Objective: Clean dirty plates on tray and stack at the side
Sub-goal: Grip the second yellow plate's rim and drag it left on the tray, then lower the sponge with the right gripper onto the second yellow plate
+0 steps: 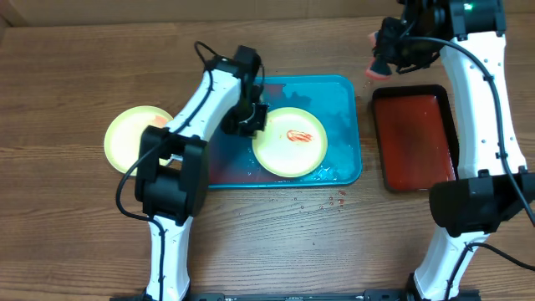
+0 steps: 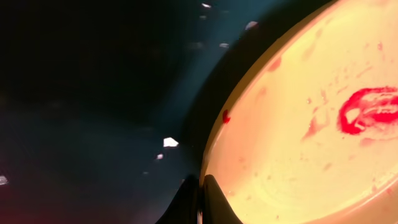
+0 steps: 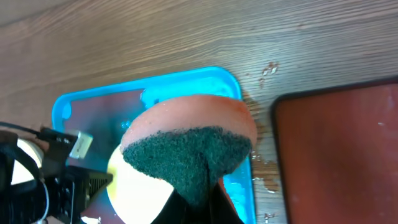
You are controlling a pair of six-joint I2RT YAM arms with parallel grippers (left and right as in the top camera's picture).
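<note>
1. your left gripper (image 1: 255, 117) sits at the 10 o'clock rim of the smeared plate (image 1: 284, 157). in the wrist view its fingers are pressed together on that rim, so i judge it a pinch grip on the plate's edge.
2. your right gripper (image 3: 199, 196) is clamped on the sponge (image 1: 380, 65), scouring face up. it hangs above the table (image 1: 251, 242) at about 2 o'clock from the tray (image 1: 344, 104), clear of the plate.
3. the smeared plate lies flat inside the tray, toward its 6 o'clock side. the red smear (image 1: 298, 135) is unwiped.
4. a second plate (image 1: 125, 142) rests on the table at the tray's 9 o'clock, partly under your left arm. its visible part shows a reddish patch; i cannot tell whether it is fully clean.
5. no third plate can be found in these views.
6. the dark-red tray (image 1: 415, 138) stands at 3 o'clock, apart from the work.
7. judgement: one plate appears moved aside. the one in hand needs scrubbing, then stacking on the side plate.
</note>
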